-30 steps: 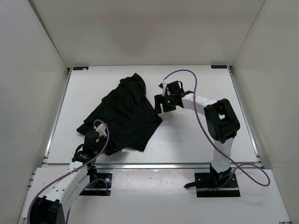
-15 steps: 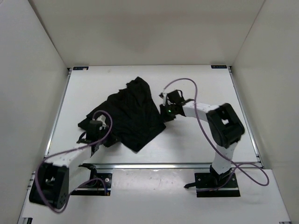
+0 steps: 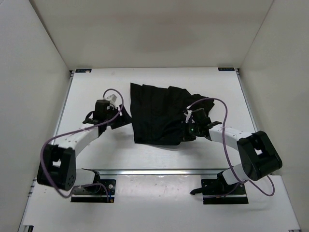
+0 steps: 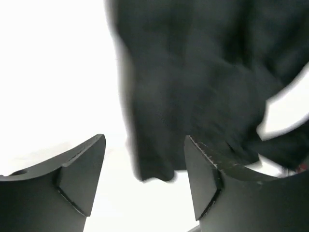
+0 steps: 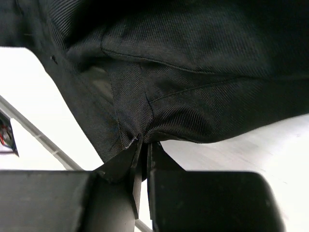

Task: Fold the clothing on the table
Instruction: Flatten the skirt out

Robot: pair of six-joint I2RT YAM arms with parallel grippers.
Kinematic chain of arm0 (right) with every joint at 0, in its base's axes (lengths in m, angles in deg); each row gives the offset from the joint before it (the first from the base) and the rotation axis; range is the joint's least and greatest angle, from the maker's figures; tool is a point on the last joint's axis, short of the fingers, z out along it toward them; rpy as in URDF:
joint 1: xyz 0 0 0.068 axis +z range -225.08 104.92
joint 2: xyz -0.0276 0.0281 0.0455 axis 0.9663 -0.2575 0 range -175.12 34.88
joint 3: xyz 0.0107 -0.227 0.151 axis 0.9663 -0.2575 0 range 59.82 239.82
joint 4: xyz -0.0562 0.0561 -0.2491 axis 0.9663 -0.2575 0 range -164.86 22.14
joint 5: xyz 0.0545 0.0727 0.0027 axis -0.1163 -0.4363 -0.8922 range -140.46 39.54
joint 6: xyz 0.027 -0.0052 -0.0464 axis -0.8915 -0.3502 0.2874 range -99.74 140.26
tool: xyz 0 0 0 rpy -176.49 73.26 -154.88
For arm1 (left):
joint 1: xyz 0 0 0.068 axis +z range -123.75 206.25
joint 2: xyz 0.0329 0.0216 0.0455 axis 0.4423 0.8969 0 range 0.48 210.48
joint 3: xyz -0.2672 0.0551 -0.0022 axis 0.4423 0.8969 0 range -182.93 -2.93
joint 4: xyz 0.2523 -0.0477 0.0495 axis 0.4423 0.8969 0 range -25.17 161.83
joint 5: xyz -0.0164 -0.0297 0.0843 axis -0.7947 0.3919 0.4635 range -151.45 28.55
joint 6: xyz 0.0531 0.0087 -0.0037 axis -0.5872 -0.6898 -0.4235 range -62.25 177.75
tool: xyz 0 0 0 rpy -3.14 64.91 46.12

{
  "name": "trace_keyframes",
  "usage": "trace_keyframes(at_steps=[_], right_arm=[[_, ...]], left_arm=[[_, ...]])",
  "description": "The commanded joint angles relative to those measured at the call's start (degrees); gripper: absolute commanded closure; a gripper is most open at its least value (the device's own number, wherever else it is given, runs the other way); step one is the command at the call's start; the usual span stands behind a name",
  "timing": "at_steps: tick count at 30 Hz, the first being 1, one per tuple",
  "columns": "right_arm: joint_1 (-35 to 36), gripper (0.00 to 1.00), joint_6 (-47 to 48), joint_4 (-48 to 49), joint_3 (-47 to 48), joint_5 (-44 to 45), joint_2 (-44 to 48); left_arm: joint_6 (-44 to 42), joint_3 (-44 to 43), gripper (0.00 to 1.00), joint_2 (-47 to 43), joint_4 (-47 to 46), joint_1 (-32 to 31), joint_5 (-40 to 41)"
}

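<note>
Whereas a second ago the clothing (image 3: 161, 113) lay bunched diagonally left of centre, I now have it at the middle of the table (image 3: 91, 145), opened into a rough rectangle. Left end effector (image 4: 145, 145) has let go, fingers spread, just beside the left edge. Right end effector (image 5: 144, 146) is pressed together, pinching the near right hem. Looks flattened; first fold not yet made.

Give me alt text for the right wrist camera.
The right tool is shut on a pinched edge of the black clothing, which fills the top of the frame. The white table shows below it.
</note>
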Motion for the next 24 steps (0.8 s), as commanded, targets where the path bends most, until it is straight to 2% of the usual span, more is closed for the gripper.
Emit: trace_keyframes(at_steps=[1,5,9,15,19,24], right_arm=[[-1.0,1.0,-1.3,4.4,0.4,-0.4,-0.5],[-0.3,1.0,-0.8,5.0,0.8,-0.1,-2.4],[1.2,1.0,-1.0,5.9,0.4,0.2,-3.5],[1.2,1.0,-0.9,6.3,0.2,0.7,-4.2],[1.1,0.99,-0.7,5.9,0.7,0.4,-4.4],[1.1,1.0,-0.6,6.0,0.2,0.3,-4.3]], left_arm=[[-2.3,-2.4,0.23,-8.9,5.3,-7.6,3.1],[-0.3,-2.2,0.23,-10.9,5.0,-13.1,5.1],[-2.1,-7.0,0.27,-5.3,6.9,-17.7,5.9],[-4.7,-15.6,0.44,7.9,10.9,-23.1,9.4],[-3.8,-16.8,0.39,13.3,11.2,-25.6,10.5],[-3.3,-17.6,0.39,17.7,11.9,-27.4,12.5]])
